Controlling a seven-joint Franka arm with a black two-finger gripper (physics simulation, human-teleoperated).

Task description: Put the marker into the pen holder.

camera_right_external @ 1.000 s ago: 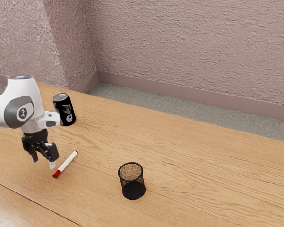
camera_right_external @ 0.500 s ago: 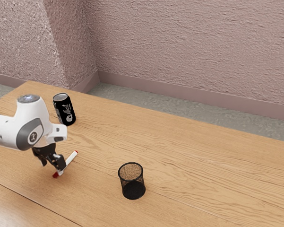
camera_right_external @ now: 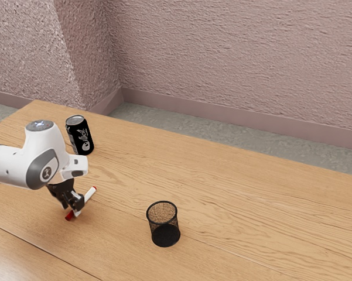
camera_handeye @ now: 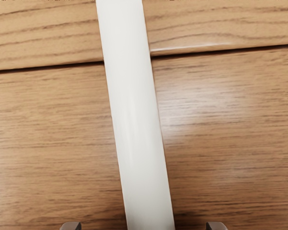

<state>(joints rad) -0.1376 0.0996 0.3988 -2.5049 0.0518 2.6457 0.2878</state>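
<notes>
Low over the table is my gripper [camera_right_external: 72,211], with the white marker [camera_right_external: 89,195] lying beneath it; the marker's red end [camera_right_external: 69,216] sticks out on the near side, and the hand hides its middle. In the wrist view the white barrel of the marker [camera_handeye: 134,115] runs between the two fingertips of my gripper [camera_handeye: 144,226], with a gap on both sides, so the gripper is open. The black mesh pen holder [camera_right_external: 163,225] stands upright toward the exterior view's right of the hand, with nothing seen inside it.
A black can [camera_right_external: 81,136] stands behind the hand, toward the table's far edge. The wooden table [camera_right_external: 252,205] has narrow seams between its boards. Beyond it are a grey floor and a rough wall [camera_right_external: 234,52].
My hand has come down and toward the exterior view's right, from beside the marker to over it. The marker, can and pen holder have kept their places.
</notes>
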